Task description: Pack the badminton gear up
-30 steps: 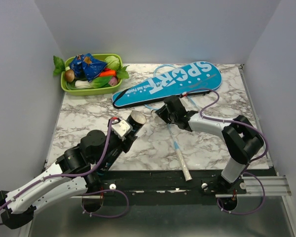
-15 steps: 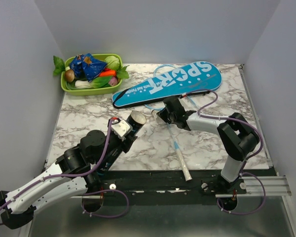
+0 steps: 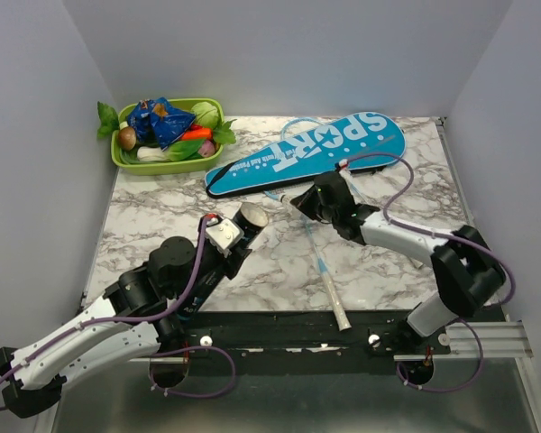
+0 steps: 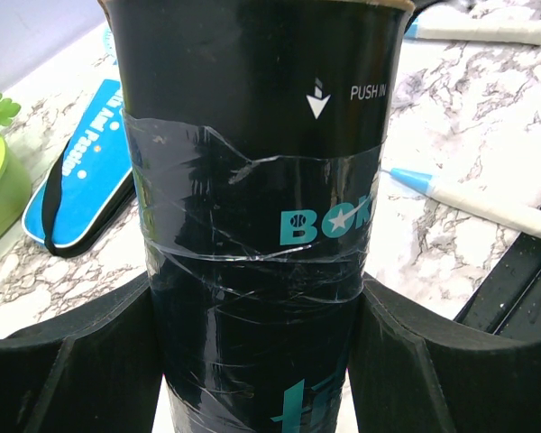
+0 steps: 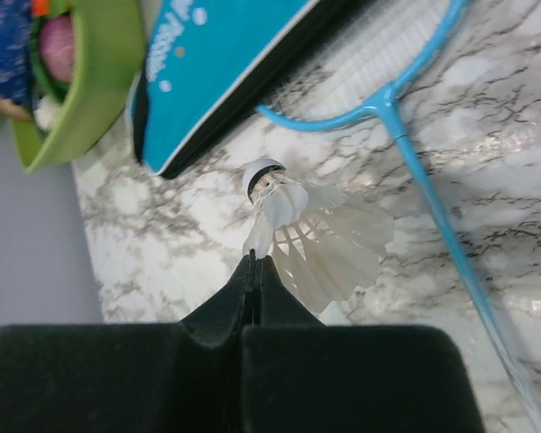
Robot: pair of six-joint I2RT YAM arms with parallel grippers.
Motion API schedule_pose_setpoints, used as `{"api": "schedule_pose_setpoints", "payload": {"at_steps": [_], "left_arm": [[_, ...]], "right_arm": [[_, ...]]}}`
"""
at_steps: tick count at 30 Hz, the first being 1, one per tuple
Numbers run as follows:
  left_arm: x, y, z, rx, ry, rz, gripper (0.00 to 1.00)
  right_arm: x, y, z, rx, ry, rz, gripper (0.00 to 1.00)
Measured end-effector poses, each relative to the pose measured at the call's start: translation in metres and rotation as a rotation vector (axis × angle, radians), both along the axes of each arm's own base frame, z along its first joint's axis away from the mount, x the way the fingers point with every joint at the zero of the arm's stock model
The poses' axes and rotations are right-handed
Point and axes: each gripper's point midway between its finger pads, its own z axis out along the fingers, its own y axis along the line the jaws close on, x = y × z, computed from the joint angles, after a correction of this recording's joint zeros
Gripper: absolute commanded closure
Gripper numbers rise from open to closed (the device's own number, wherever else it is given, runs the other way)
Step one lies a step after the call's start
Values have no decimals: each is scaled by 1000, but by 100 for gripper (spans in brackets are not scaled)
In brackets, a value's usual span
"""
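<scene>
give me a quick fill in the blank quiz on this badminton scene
1. The left gripper grips a dark ____.
2. The right gripper pinches a white ____ by a feather.
3. The blue cover reads ____.
4. The toy vegetables sit in a ____ tray.
Missing words: tube; shuttlecock; SPORT; green.

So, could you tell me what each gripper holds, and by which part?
Left gripper: the dark tube, around its body. Right gripper: a shuttlecock, by the edge of its feather skirt.
</scene>
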Motion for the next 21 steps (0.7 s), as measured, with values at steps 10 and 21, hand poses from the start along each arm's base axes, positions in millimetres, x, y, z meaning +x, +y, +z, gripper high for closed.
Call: {"api": "schedule_pose_setpoints", "payload": {"at_steps": [10,21], "left_arm": [[-1,-11,-12,37,36,-36,100],[-14,-40,-37,97,124,-192,100]], "right_arm": [[-69,-13,123,-18,-276,365,99],[-155,-67,178,-312,-379,725,99]]}}
